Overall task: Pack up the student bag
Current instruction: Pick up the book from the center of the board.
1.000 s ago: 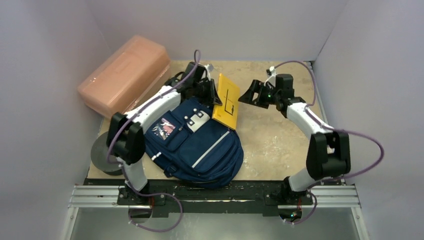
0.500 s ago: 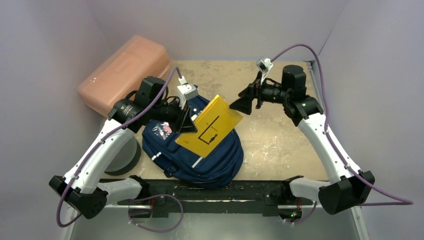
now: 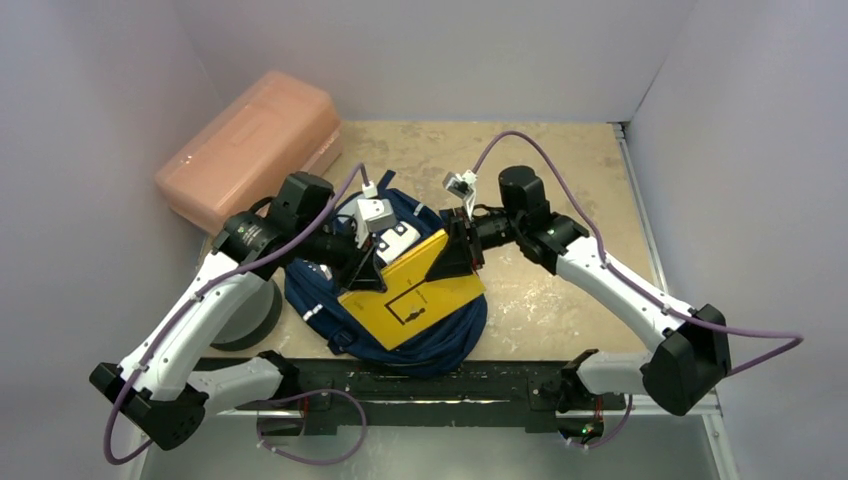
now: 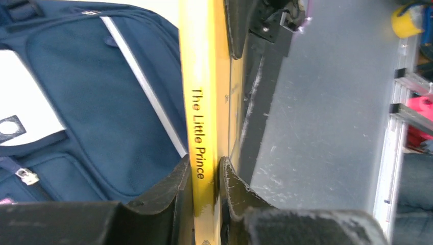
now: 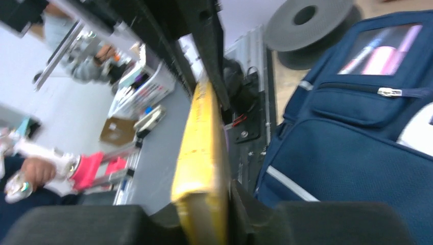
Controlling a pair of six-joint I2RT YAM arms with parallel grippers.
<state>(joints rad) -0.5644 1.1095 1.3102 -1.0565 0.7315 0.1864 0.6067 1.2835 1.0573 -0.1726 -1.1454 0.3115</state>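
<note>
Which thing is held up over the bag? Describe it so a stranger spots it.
Start at the navy student bag mid-table. Above it, between the left gripper and right gripper, tilts a flat book. Among its neighbours it alone is bright yellow, its spine reading The Little Prince.

The only legible wording is the black title "The Little Prince", running lengthwise along the spine of the yellow book [image 4: 203,102]; nothing else reads clearly.
</note>
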